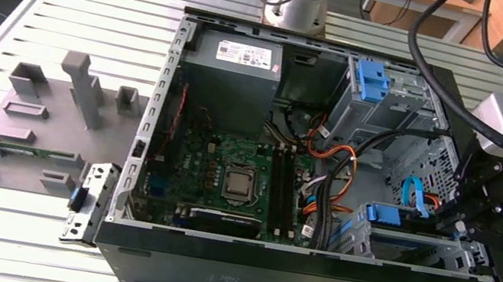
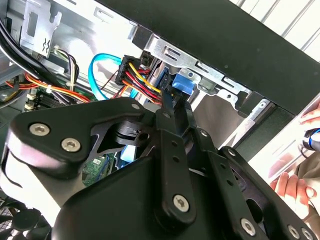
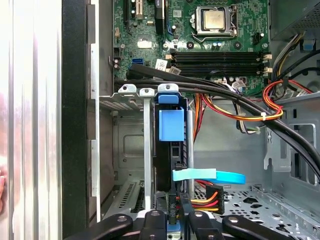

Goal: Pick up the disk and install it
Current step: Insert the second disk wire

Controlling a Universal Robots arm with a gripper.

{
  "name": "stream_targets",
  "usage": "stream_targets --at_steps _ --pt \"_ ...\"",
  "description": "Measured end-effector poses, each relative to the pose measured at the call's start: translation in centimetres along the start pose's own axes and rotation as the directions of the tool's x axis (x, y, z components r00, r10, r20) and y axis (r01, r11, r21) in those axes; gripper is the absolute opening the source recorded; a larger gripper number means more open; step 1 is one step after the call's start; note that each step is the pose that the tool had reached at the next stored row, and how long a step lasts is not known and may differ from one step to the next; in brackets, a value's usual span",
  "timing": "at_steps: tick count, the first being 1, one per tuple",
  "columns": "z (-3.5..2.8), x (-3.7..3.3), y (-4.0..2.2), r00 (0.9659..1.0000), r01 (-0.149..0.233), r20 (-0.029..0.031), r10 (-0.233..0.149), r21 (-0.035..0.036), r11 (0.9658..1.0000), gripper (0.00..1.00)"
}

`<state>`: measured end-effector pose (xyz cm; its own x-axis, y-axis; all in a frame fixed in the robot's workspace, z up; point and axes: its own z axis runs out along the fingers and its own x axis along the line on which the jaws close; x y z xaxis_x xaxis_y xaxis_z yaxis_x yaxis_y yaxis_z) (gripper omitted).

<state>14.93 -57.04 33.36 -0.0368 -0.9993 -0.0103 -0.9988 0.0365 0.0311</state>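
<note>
The disk [image 3: 167, 165] stands edge-on in the drive bay at the corner of the open computer case [image 1: 311, 276], its blue plastic rail and tab [image 3: 171, 125] facing outward. In the exterior view the blue rail [image 1: 386, 214] shows at the exterior view's right, in the lower bay. My gripper [image 3: 172, 222] sits at the disk's end with its fingers [image 2: 172, 102] drawn together on the blue rail end [image 2: 182, 85]. In the exterior view the gripper [image 1: 453, 221] hangs over the bay's right side. The disk's label is hidden.
Orange, red and yellow cables [image 3: 235, 112] and a blue data cable [image 3: 210, 176] run close beside the bay. The motherboard [image 1: 224, 175], the grey power supply [image 1: 233, 68] and an upper drive cage [image 1: 374, 93] occupy the case. A person's hand [image 2: 292, 182] rests outside the case wall. Grey fixtures [image 1: 38, 119] stand on the slatted table.
</note>
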Motion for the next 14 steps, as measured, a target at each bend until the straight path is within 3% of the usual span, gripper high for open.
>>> stream_targets --at_steps 14 --pt "-0.01 -0.05 -0.36 1.0000 0.003 -0.0001 -0.003 0.0000 1.0000 0.24"
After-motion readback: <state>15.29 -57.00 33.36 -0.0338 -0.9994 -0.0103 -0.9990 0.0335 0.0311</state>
